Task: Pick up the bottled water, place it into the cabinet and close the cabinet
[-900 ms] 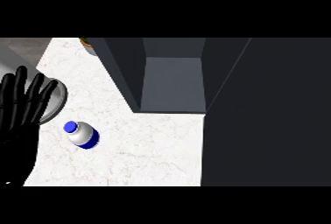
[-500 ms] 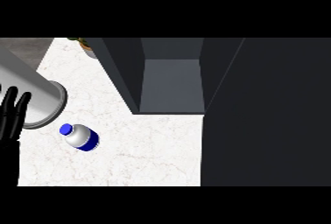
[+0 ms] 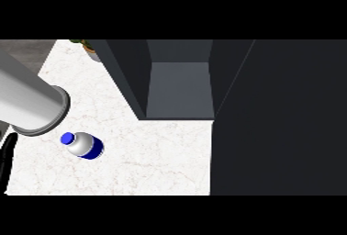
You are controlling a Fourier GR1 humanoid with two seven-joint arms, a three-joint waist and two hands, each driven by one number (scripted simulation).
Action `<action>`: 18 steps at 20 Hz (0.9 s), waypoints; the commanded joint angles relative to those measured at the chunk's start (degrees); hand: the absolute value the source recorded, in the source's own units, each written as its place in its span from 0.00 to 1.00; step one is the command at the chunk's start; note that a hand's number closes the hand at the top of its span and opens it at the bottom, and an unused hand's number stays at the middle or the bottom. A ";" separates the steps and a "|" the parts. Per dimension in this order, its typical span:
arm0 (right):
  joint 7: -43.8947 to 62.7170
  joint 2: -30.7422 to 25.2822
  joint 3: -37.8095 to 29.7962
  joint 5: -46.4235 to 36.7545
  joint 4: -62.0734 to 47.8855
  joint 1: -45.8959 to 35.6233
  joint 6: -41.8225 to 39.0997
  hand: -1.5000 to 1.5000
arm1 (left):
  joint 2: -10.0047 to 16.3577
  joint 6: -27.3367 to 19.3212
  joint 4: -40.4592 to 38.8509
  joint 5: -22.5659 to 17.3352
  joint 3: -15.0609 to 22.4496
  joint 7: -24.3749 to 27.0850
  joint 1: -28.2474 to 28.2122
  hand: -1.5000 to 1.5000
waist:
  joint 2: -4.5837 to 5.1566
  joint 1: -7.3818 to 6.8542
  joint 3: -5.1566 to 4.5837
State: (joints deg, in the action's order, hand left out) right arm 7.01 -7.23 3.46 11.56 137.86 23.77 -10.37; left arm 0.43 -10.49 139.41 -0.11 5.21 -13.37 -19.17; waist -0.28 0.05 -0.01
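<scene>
The bottled water (image 3: 84,145), white with a blue cap and blue base, lies on the white marble counter (image 3: 156,160) at the left. The open cabinet (image 3: 180,89) stands behind it, its grey inside bare, and its dark door (image 3: 284,119) swings out to the right. A grey cylinder stands at the upper left. Only a thin black strip of my left hand (image 3: 7,156) shows at the left edge, left of the bottle and apart from it. My right hand does not show.
A potted plant (image 3: 86,46) peeks out at the counter's far left corner beside the cabinet wall. The counter runs on below the bottle.
My left hand has slid out past the left edge, uncovering the grey cylinder at the upper left. The bottle has not moved.
</scene>
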 commanded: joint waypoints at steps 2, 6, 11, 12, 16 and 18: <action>0.19 0.10 -0.45 3.11 8.45 8.60 -2.74 0.00 | -0.41 0.68 3.84 -0.99 3.29 2.40 -7.25 0.00 | -0.04 0.13 -0.01; -0.95 -0.67 -3.07 6.59 9.78 12.04 -4.46 0.00 | -0.42 -3.16 6.44 4.84 7.38 0.37 -8.78 0.00 | -0.05 0.34 0.04; -0.02 0.02 -2.15 4.94 9.91 10.87 -3.56 0.00 | 0.71 -1.37 6.57 -0.91 5.02 2.55 -11.47 0.00 | 0.00 -0.01 -0.02; -2.01 2.38 4.15 0.17 12.30 16.12 -4.22 0.00 | 0.93 -1.91 5.67 -0.30 3.78 1.82 -10.01 0.00 | -0.09 0.51 -0.02; -3.19 0.11 0.67 3.87 14.11 18.99 -6.63 0.00 | 0.87 -1.37 1.68 -0.10 1.98 4.53 -9.25 0.00 | 0.00 0.64 -0.03; -6.52 0.77 0.59 2.90 13.01 22.13 -7.84 0.00 | 0.40 -1.55 3.62 1.11 4.69 4.32 -12.69 0.00 | -0.12 0.57 -0.01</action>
State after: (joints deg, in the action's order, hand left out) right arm -1.08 -6.17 4.73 10.86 139.80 38.65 -16.96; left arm 0.80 -12.45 141.32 0.96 10.20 -9.94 -29.00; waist -0.30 0.51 -0.02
